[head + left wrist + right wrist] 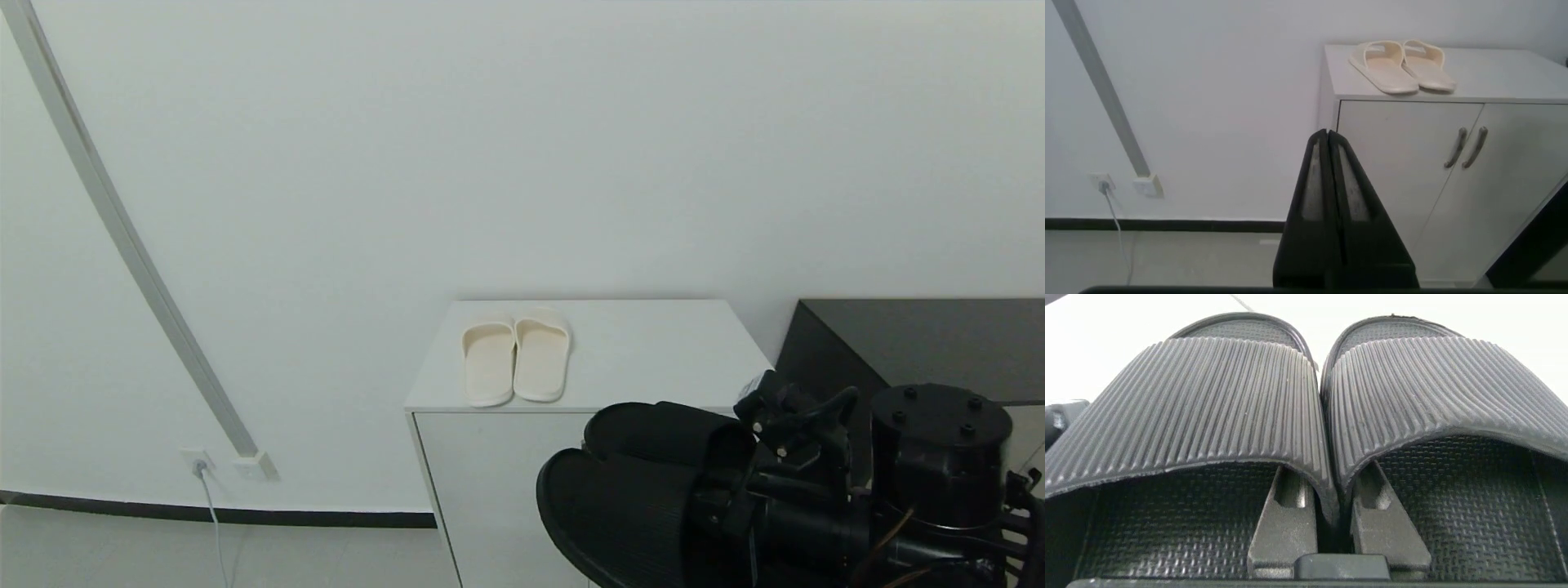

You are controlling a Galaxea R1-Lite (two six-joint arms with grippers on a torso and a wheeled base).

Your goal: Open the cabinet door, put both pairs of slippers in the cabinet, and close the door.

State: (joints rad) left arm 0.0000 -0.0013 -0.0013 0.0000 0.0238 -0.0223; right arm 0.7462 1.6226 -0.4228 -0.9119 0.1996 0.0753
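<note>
Black slippers (645, 482): ribbed straps, textured soles, side by side, lower centre-right of the head view, held in the air in front of the white cabinet (482, 482). Right gripper (1331, 494): jaws clamped on them, one finger (1282, 527) inside each slipper, inner walls pinched between. Cream slippers (516, 359): paired on the cabinet top, left part. Doors (1404, 180) shut, handles (1466, 147) at the middle. Left gripper (1328, 147): jaws together. The frame bottom cuts off the black pair, which hides part of the cabinet front.
</note>
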